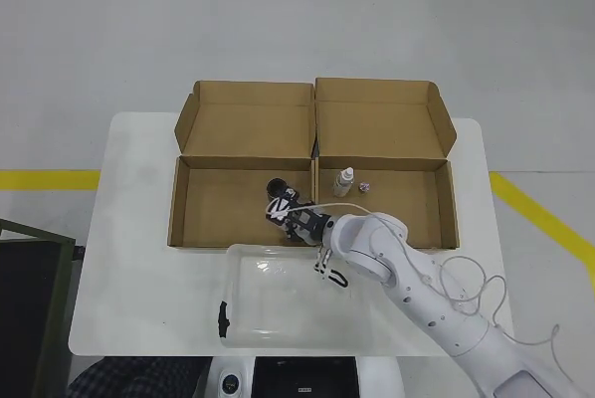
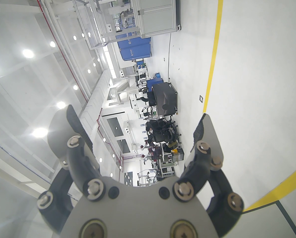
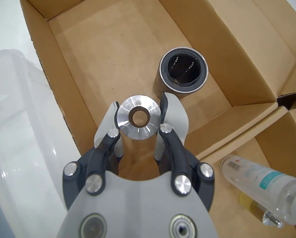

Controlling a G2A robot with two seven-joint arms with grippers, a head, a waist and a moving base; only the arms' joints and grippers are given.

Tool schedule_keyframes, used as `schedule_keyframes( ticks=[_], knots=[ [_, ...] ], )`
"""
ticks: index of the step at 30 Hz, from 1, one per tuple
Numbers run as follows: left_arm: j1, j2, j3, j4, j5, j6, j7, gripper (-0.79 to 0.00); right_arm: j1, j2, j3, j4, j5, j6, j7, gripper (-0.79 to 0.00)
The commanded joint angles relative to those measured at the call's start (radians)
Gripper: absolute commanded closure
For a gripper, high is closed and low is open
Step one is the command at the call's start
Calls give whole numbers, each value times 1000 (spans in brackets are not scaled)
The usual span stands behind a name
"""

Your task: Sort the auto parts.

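1. Silver metal sleeve with a round centre bore (image 3: 140,117) is clamped at its upper end between the right gripper (image 3: 140,107) fingers (image 3: 175,115), one on each side of it.
2. It hangs upright, long axis vertical, inside the left brown cardboard box (image 3: 118,45), near the corner next to the clear plastic bin (image 3: 14,95). Whether its lower end rests on the box floor I cannot tell.
3. Just beyond one finger stands the black-rimmed cylindrical bearing (image 3: 183,73), also upright. Contact between the two cannot be judged.
4. Letting go here looks like the next step. As that finger spreads toward the bearing, it may nudge it.
5. Left gripper (image 2: 138,115) points out at the room, its fingers spread with nothing between them, so the right arm is the nearer one.
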Motion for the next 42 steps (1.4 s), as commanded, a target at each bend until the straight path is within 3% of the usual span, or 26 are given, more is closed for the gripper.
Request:
schedule_keyframes(
  ticks=[1, 8, 19, 29, 42],
  knots=[
    [0, 0, 0, 0, 0, 0, 0, -785, 6, -4, -4, 10, -4, 3, 5, -108],
    [0, 0, 0, 0, 0, 0, 0, -785, 18, -14, -9, 33, -11, 11, 10, -175],
    [0, 0, 0, 0, 0, 0, 0, -785, 14, -23, -5, 44, -11, 6, 21, -369],
    [0, 0, 0, 0, 0, 0, 0, -785, -26, -19, 31, -44, -10, 0, 0, -382],
    [0, 0, 0, 0, 0, 0, 0, -785, -214, 26, 192, -296, -59, -50, -137, -382]
  ],
)
